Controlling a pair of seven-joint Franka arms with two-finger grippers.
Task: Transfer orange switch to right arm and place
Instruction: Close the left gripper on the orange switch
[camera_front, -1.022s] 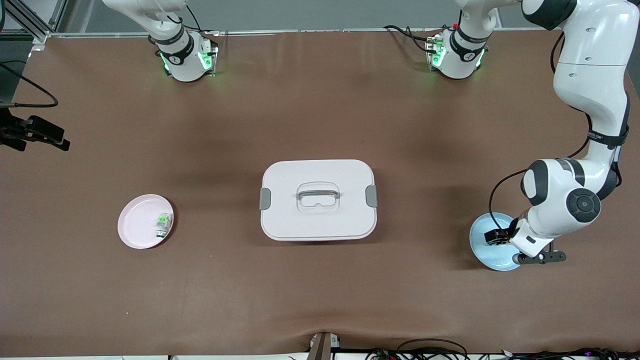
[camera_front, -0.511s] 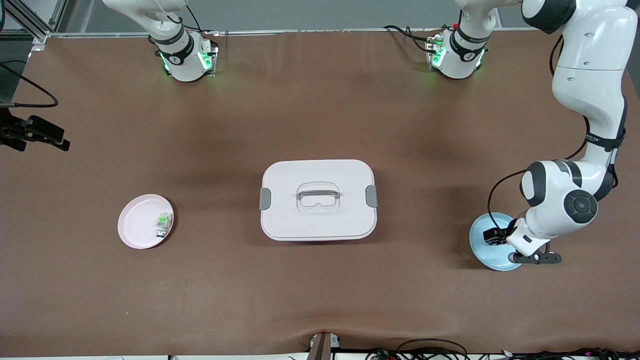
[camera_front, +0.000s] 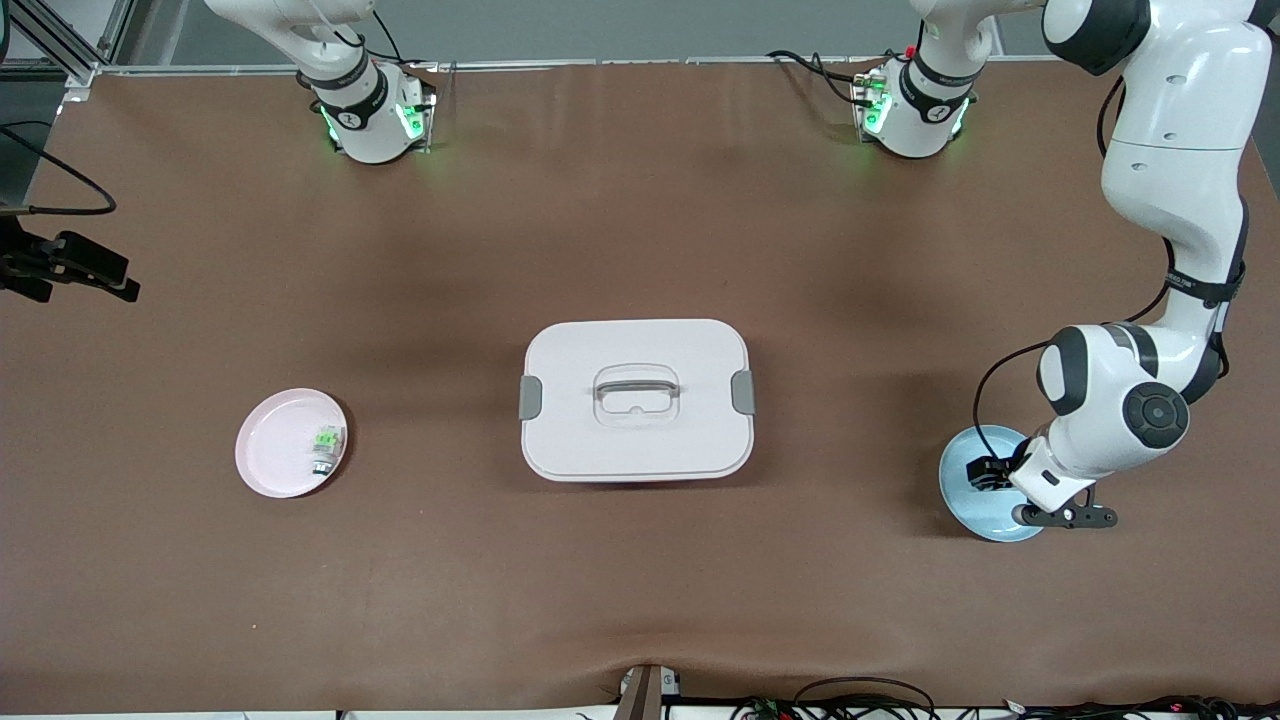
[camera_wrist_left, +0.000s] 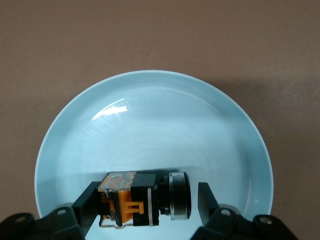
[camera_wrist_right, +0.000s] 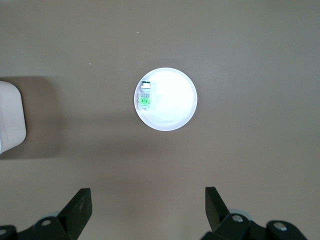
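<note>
The orange switch (camera_wrist_left: 142, 200), a small black and orange push-button, lies on its side in the light blue plate (camera_wrist_left: 150, 100), which stands near the left arm's end of the table (camera_front: 960, 500). My left gripper (camera_wrist_left: 148, 197) is down on this plate (camera_front: 990, 472), open, with one finger at each end of the switch. One finger touches the switch and a small gap shows at the other. My right gripper (camera_wrist_right: 147, 205) is open and empty, high over the pink plate (camera_wrist_right: 172, 107). It is at the left edge of the front view.
A pink plate (camera_front: 275, 460) near the right arm's end holds a small green-and-clear switch (camera_front: 325, 447). A white lidded box (camera_front: 637, 400) with grey clasps and a handle stands mid-table; its corner shows in the right wrist view (camera_wrist_right: 10, 117).
The left arm's wrist has lowered slightly over the blue plate. The right arm and the objects on the table have not moved.
</note>
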